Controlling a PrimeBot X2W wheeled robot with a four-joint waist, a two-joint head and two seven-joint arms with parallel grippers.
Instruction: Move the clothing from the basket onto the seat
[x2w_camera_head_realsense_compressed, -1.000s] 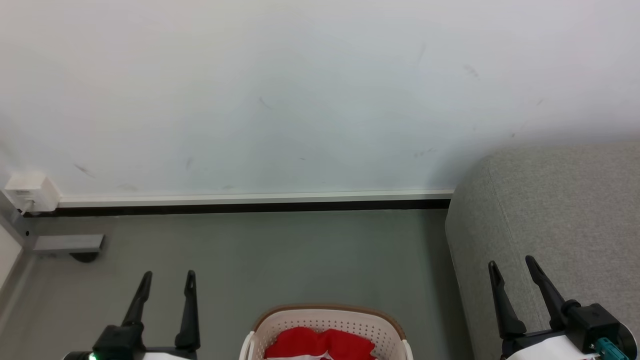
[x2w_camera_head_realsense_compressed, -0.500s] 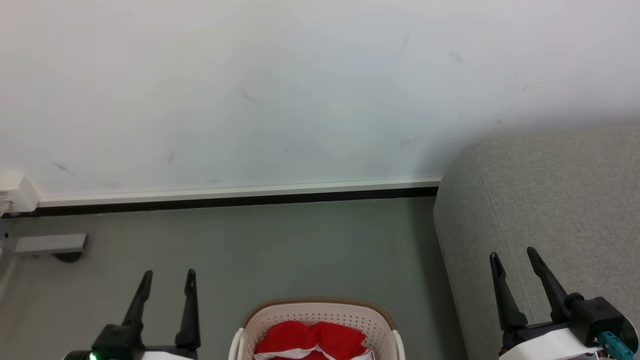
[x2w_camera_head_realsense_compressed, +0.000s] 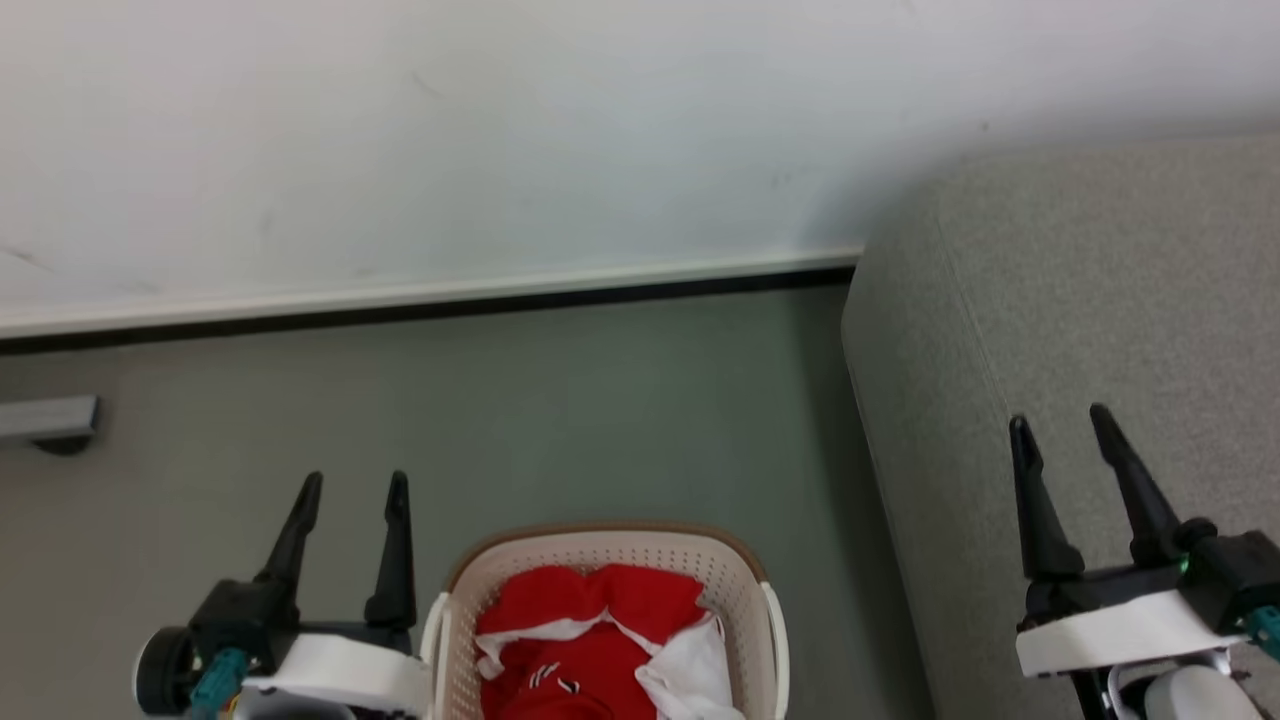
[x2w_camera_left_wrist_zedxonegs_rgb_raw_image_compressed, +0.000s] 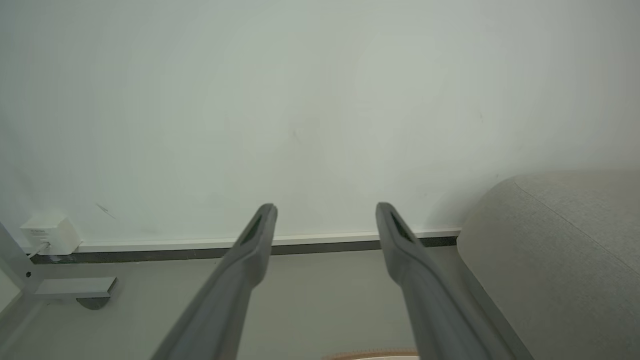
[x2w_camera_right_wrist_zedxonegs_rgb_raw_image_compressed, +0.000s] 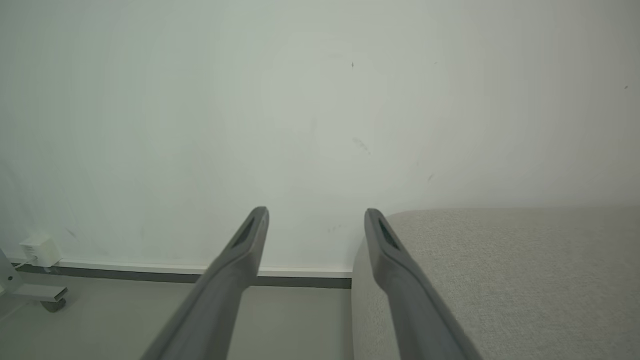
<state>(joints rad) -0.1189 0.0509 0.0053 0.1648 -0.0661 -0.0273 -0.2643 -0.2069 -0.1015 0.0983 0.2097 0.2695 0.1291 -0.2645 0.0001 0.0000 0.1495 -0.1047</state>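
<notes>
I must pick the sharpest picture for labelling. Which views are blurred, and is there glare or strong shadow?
Head view: slightly soft, but the clothing in the basket is readable; no glare. Left wrist view: fingers of the left gripper blur toward the bottom edge. Right wrist view: even light, the wall dimmer above the seat.

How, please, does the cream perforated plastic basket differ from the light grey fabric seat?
The cream perforated plastic basket has a brown rim; the light grey fabric seat is plain. The basket holds red clothing; the seat's visible part holds none. The seat is far larger. Both stand on the floor.
</notes>
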